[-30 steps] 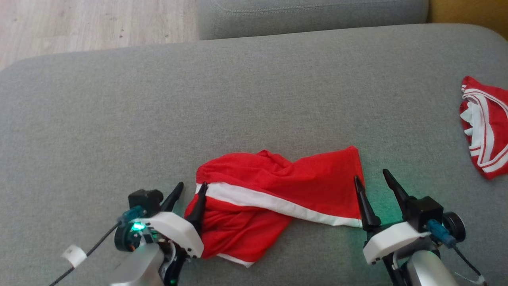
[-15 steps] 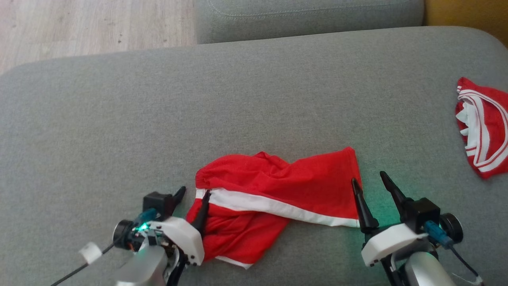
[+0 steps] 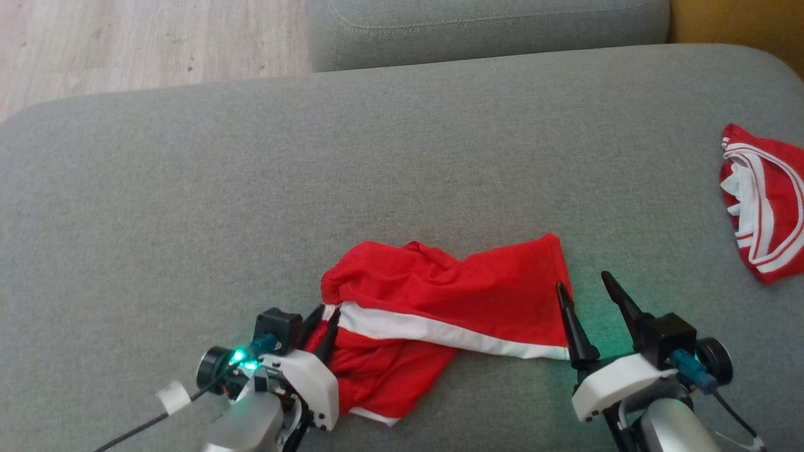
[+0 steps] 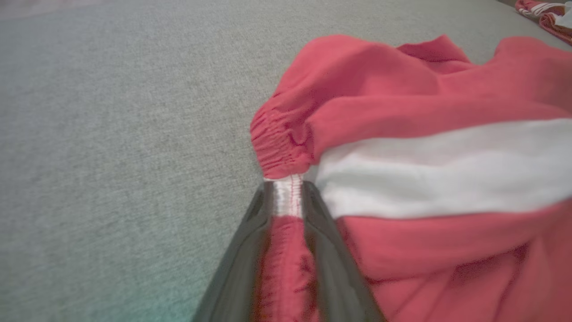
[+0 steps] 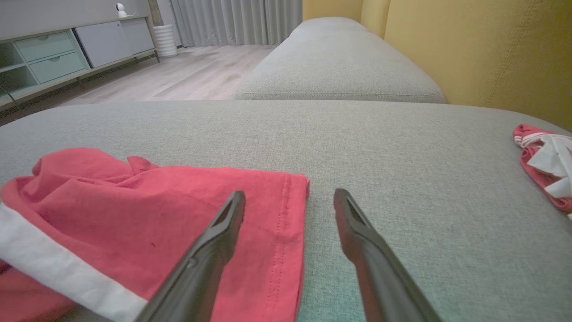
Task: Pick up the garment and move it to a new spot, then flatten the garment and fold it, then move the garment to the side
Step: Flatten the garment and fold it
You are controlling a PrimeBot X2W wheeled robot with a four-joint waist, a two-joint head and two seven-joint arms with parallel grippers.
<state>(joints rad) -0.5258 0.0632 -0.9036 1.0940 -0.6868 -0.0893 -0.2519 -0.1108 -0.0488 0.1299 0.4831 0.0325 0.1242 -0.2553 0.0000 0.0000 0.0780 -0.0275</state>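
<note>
On couch, garment, 2nd garment far R

The crumpled red fabric garment carries one broad white stripe, and red stitching crosses the white at its gathered edge. The woven sofa cushion is flecked mid-grey, tinted green beside the right gripper. The smaller bunched garment is red with thin white bands. The plank floor is pale wood-grain. The padded sofa back is mustard yellow. The left gripper and its twin have black fingers and white housings.
</note>
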